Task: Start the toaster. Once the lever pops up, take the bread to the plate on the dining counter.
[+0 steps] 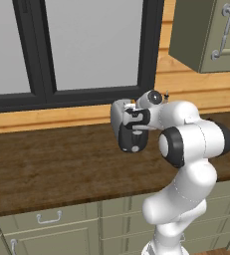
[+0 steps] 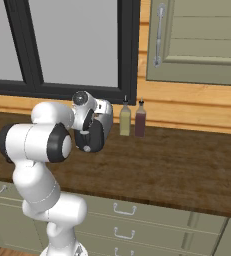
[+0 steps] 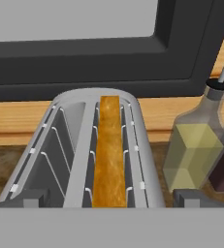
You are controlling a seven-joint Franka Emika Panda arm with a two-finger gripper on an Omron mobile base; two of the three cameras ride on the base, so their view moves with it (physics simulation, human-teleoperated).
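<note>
Bread (image 3: 107, 155) sits in toaster's (image 3: 145, 145) right slot; I see gripper (image 3: 111, 199) wide open, empty, just above toaster.

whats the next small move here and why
Probably ease the open end effector down along the toaster's near end to reach its lever. The bread sits in the right slot, seen from above. The lever is in sight, but whether toasting has started cannot be told.
</note>
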